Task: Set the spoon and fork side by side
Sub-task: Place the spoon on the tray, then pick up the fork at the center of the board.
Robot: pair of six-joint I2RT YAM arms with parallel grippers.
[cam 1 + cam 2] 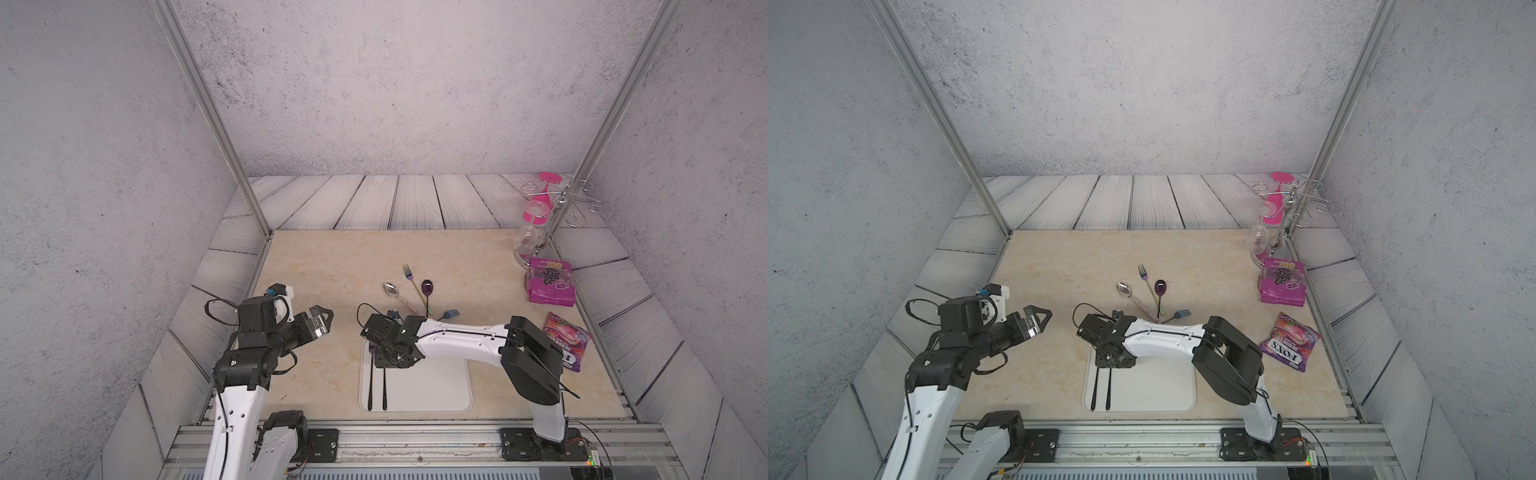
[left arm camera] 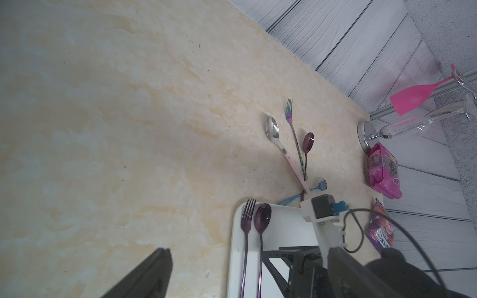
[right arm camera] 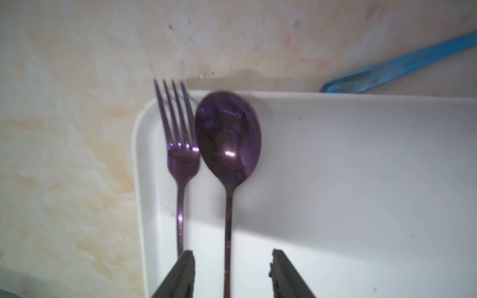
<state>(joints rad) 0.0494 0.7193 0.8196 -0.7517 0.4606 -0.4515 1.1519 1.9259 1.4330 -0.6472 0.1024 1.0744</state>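
Nearest the robot's base, a white tray (image 1: pixel 436 386) sits by the front edge of a beige marble-patterned table (image 1: pixel 316 266). A purple fork (image 3: pixel 180 154) and a purple spoon (image 3: pixel 228 139) lie in it along its left wall, handles parallel and pointing toward the base. The fork is next to the wall and the spoon just inside it, their heads almost touching.

The right gripper (image 3: pixel 232 258) hangs low over the handles. Its fingers (image 3: pixel 187 268) are spread on either side of the spoon's handle with a gap on each side, gripping nothing; one finger overlaps the fork's handle in the wrist view. The spoon's bowl reaches the tray's far rim, and the fork's tines stick out over the rim at the corner. The rest of the tray, to the right, is bare.

The left gripper (image 1: pixel 322 320) hovers over open table well to the left of the tray; its fingers are spread wide.

Just beyond the tray lies a blue fork (image 1: pixel 451 313). Past it, a silver spoon (image 1: pixel 390 288), a rainbow fork (image 1: pixel 409 272) and a dark spoon (image 1: pixel 427 286) fan out with their handles crossing.

By the right edge are a candy bag (image 1: pixel 567 347) and, farther back, a pink packet (image 1: pixel 550 282) and a glass rack (image 1: pixel 561 199).
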